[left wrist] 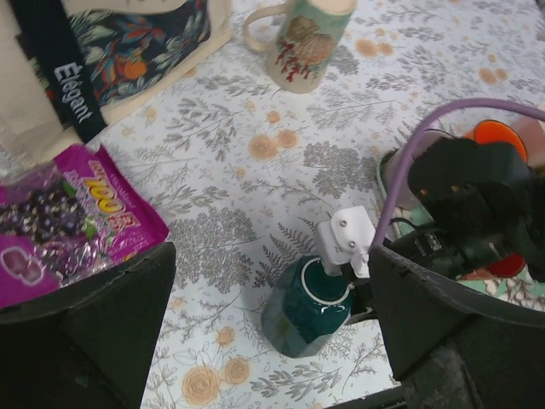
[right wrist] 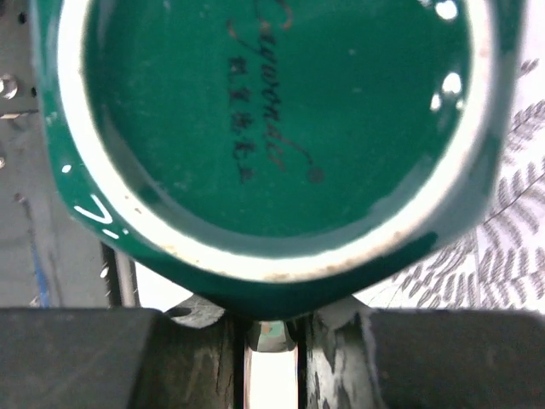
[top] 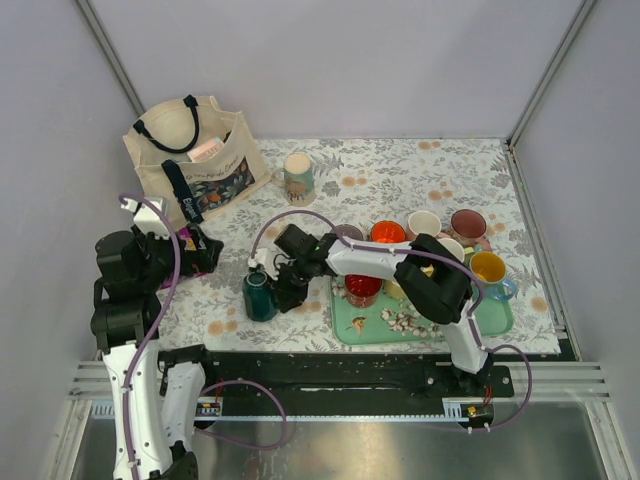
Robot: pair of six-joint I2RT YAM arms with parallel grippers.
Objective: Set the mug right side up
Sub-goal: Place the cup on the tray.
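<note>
The teal mug (top: 259, 295) stands mouth-down on the flowered bench (top: 400, 160), just left of the green tray (top: 345, 330), with its glazed base ring facing up. The right fingers (right wrist: 85, 358) sit narrow around the handle (right wrist: 271, 366), one on each side of it. The left fingers (left wrist: 94, 332) are spread wide with nothing between them, off by the purple snack bag (left wrist: 60, 226).

From where I stand, securing that pinch is the step in hand. The handle is thin and glossy, so I'd want it seated deep between the pads before any lift. The mug should then come clear of the cloth before the wrist rolls, or the rim will drag. It should turn slowly, since its weight hangs off to one side
</note>
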